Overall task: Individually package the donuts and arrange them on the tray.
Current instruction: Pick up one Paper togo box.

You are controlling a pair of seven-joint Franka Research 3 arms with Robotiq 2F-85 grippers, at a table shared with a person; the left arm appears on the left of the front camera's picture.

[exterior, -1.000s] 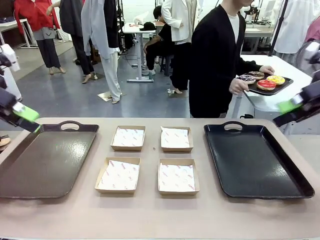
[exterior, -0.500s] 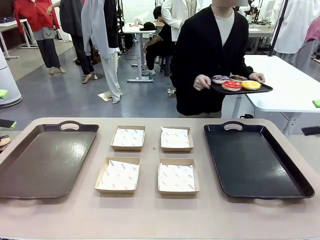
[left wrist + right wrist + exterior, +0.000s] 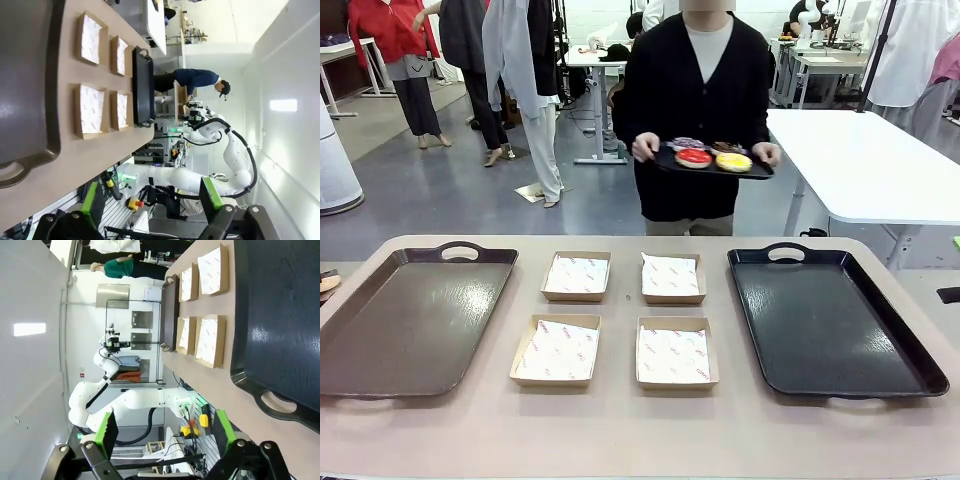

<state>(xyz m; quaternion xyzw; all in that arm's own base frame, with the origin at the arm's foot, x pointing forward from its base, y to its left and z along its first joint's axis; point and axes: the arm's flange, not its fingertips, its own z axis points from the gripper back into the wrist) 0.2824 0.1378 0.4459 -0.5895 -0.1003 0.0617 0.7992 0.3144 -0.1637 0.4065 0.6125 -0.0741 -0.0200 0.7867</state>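
Four donuts (image 3: 693,157), one red, one yellow and two dark, sit on one small tray (image 3: 760,173) carried by a person (image 3: 695,90). They are well apart from both grippers, beyond the surface (image 3: 620,430). The left gripper (image 3: 151,197) and right gripper (image 3: 165,427) both hang released, grasping nothing. Four paper-lined boxes (image 3: 558,350) lie between two large trays (image 3: 380,340), one nearest each gripper.
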